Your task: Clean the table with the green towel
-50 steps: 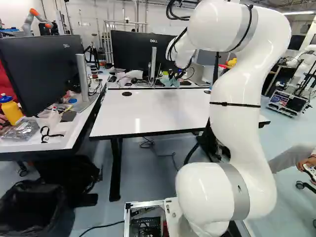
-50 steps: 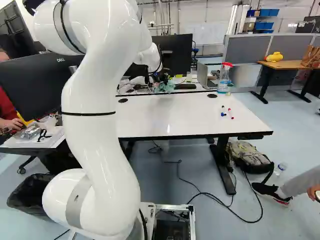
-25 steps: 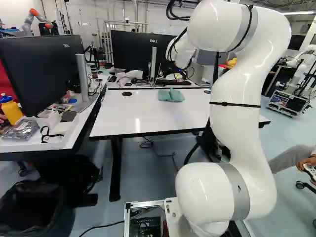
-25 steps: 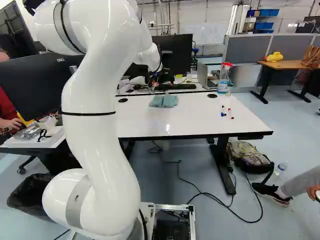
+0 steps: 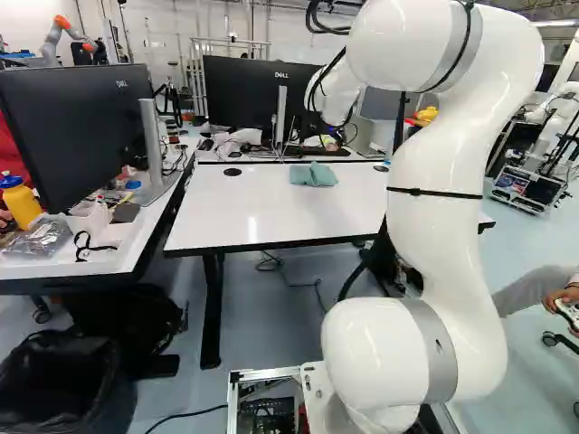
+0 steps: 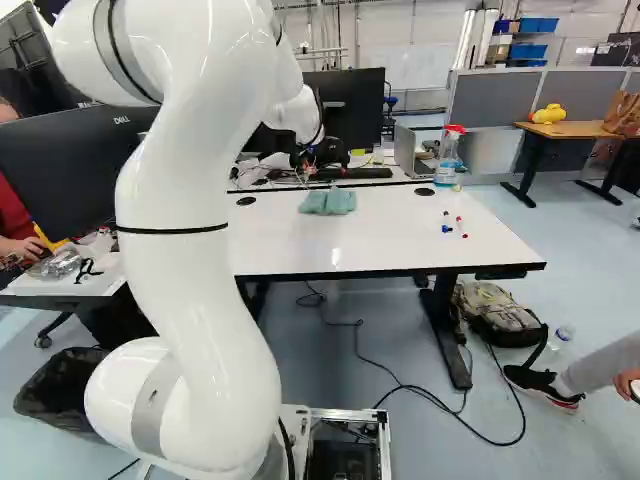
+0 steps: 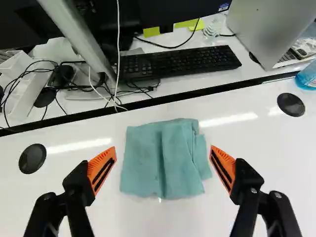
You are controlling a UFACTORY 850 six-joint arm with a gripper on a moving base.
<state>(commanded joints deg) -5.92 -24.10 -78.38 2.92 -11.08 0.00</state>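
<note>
My gripper [image 6: 322,153] hangs high over the far part of the white table [image 5: 271,212], small and dark against the monitor. In the wrist view the gripper [image 7: 163,160] is open, its orange pads wide apart. The green towel [image 7: 160,158], loosely folded, lies flat on the tabletop below and between the spread fingers, with neither pad gripping it. Both base views show the towel [image 5: 314,174] [image 6: 328,201] near the table's back edge. A few small markers [image 6: 453,228] lie on the table's right part.
A spray bottle [image 6: 449,155] stands at the back right corner. Behind the table are a keyboard [image 7: 180,64], laptop [image 7: 274,29], cables and monitors. Left stands a desk with a large monitor [image 5: 77,136]. Another robot [image 5: 547,131] is at the right; a backpack [image 6: 495,308] sits on the floor.
The towel hung from my gripper a second ago; it was let go and came to lie on the table. The gripper has opened, and the arm has since shifted slightly.
</note>
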